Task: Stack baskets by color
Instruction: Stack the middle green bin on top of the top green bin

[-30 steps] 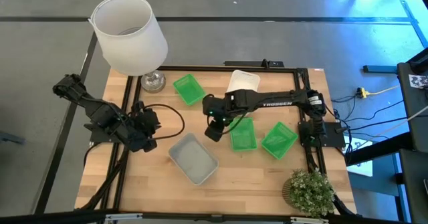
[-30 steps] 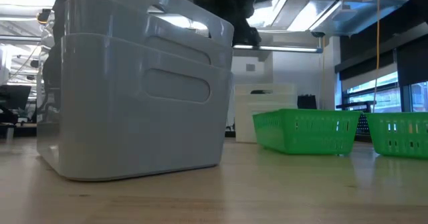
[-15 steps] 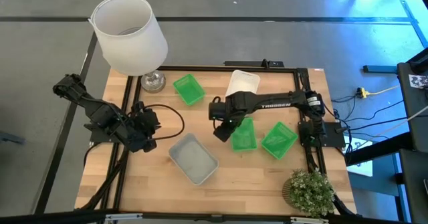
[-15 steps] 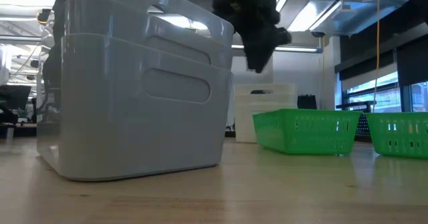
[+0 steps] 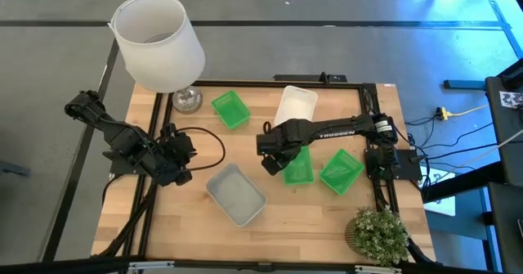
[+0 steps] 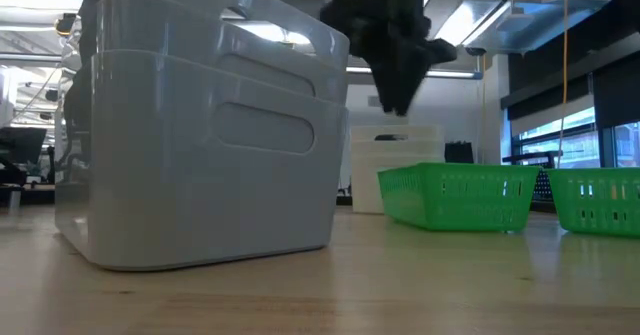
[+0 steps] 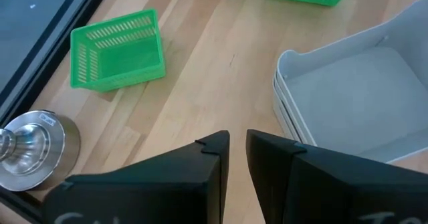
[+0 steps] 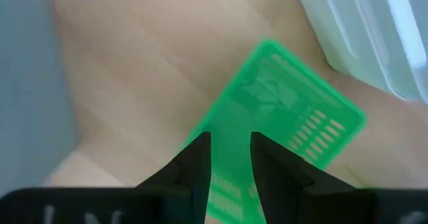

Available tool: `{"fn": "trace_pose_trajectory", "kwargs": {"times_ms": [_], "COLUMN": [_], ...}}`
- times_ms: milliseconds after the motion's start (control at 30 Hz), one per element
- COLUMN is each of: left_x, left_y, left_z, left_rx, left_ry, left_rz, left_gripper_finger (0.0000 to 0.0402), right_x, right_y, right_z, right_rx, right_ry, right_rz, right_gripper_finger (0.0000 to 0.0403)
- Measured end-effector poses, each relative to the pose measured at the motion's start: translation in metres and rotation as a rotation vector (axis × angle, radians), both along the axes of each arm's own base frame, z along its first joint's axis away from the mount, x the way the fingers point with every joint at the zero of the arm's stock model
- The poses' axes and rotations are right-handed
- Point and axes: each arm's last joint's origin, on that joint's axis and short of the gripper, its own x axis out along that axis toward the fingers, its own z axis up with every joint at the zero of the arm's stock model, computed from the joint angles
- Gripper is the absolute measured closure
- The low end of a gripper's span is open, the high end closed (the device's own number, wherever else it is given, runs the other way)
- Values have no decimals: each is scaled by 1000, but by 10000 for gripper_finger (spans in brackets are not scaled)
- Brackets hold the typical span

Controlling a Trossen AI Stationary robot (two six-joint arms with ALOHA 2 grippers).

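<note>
Three green baskets are seen: one far left [image 5: 230, 110], one mid-table [image 5: 297, 164], one right [image 5: 341, 171]. A grey stack [image 5: 235, 193] sits near, nothing inside; white ones [image 5: 296, 103] far. The right gripper [image 5: 272, 163] is hung over the middle green one, fingers slightly apart, nothing gripped. The left gripper [image 5: 181, 164] is parked left, a narrow gap kept, nothing held.

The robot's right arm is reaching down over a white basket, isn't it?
Not quite. In the high view the right gripper hangs over a green basket, not a white one. The right wrist view shows that green basket beyond its fingers too.
</note>
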Motion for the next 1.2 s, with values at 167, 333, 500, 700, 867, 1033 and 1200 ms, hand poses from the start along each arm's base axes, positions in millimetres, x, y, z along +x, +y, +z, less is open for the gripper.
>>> {"fn": "trace_pose_trajectory", "kwargs": {"times_ms": [167, 333, 500, 700, 867, 1033, 1200], "left_x": [0, 0, 0, 0, 0, 0, 0], "left_y": [0, 0, 0, 0, 0, 0, 0], "left_z": [0, 0, 0, 0, 0, 0, 0], "left_rx": [1, 5, 9, 9, 8, 8, 8], "left_ry": [0, -3, -6, -6, -6, -6, -6], "left_rz": [0, 2, 5, 5, 5, 5, 5], "left_gripper_finger": [358, 358, 358, 358, 358, 358, 358], "right_x": [-6, -4, -2, -2, 0, 7, 16], "right_y": [3, 6, 6, 6, 4, 3, 1], "right_z": [-29, -53, -61, -61, -70, -90, -96], "right_rx": [37, 114, 149, 127, 96, 92, 92], "right_ry": [63, 24, -14, -12, 7, 29, -27], "right_rz": [-34, -30, -22, -5, -34, -5, 65], "right_gripper_finger": [297, 297, 297, 297, 297, 297, 339]}}
